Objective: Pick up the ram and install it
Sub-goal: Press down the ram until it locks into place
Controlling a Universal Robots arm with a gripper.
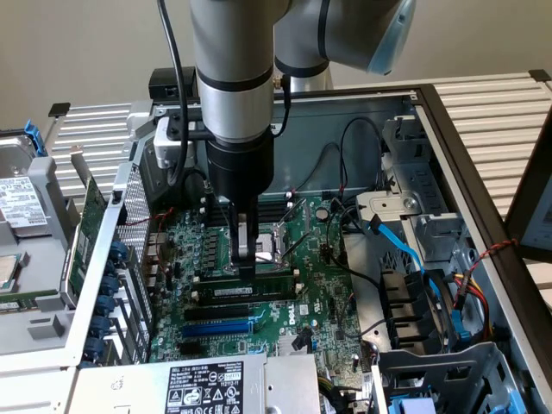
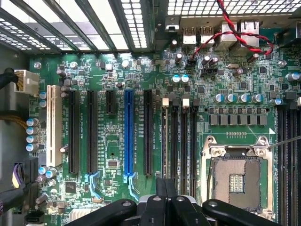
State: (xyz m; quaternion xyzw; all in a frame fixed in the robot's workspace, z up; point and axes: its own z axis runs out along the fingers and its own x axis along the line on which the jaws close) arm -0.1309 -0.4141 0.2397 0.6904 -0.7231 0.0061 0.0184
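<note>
The ram [image 1: 259, 290], a narrow green stick with a white label, stands on edge in a black memory slot of the motherboard [image 1: 323, 285] inside the open computer case. My gripper [image 1: 246, 269] points straight down over it, fingers shut together, with the tips at the stick's top edge near its middle. I cannot tell whether they press on it. In the wrist view the ram [image 2: 165, 141] shows edge-on in the first of several parallel memory slots, in line with my shut gripper [image 2: 165, 184].
The CPU socket [image 1: 280, 237] lies just beyond the memory slots. A blue expansion slot [image 1: 216, 328] and black slots run parallel nearer the camera. A green expansion card [image 1: 86, 233] stands outside the case at the exterior view's left. Blue cables [image 1: 405, 250] and drive bays fill the right.
</note>
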